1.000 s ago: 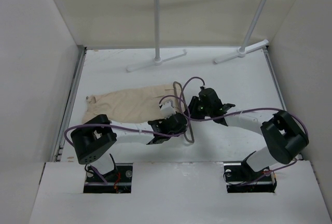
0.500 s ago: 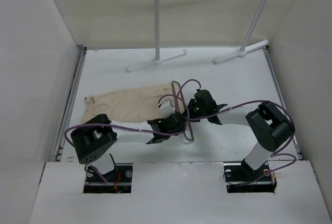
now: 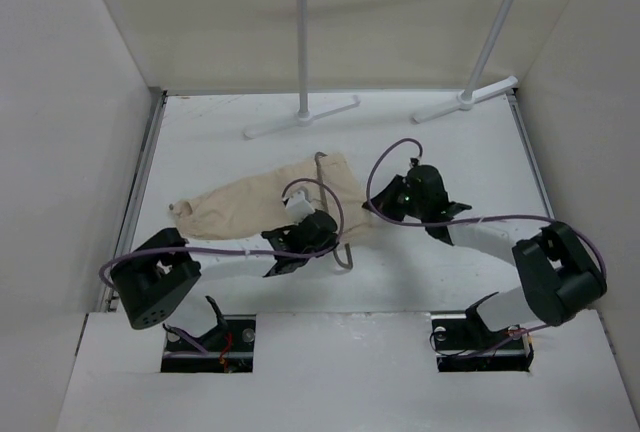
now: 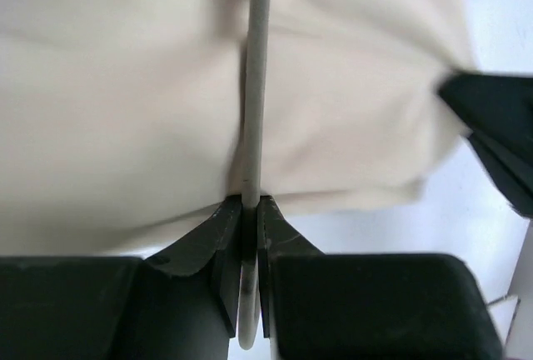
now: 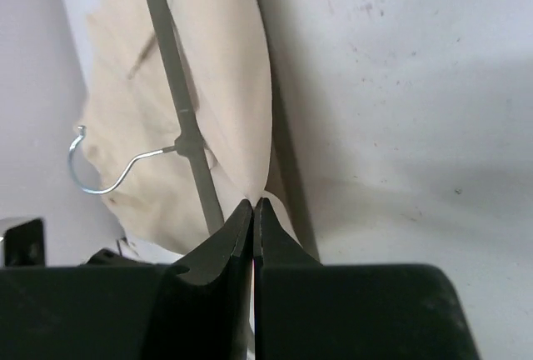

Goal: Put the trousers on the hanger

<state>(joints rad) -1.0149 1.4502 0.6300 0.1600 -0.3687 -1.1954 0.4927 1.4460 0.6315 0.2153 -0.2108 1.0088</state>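
Observation:
The beige trousers (image 3: 250, 202) lie on the table from the left toward the middle, one end lifted to the right. The thin grey wire hanger (image 3: 346, 258) lies across them. My left gripper (image 3: 320, 230) is shut on the hanger wire (image 4: 254, 85), with cloth (image 4: 125, 102) spread behind it. My right gripper (image 3: 378, 204) is shut on an edge of the trousers (image 5: 225, 60). In the right wrist view the hanger bar (image 5: 171, 77) and its small hook (image 5: 96, 172) lie against the cloth just left of the jaws.
The white tubular garment rack (image 3: 303, 42) stands at the back, its feet (image 3: 300, 120) on the table. White walls close in the left, right and back sides. Purple cables (image 3: 395, 152) loop above both arms.
The right gripper has moved right and back, drawing the trousers' end with it. The left gripper and hanger have shifted left. The trousers now lie more slanted.

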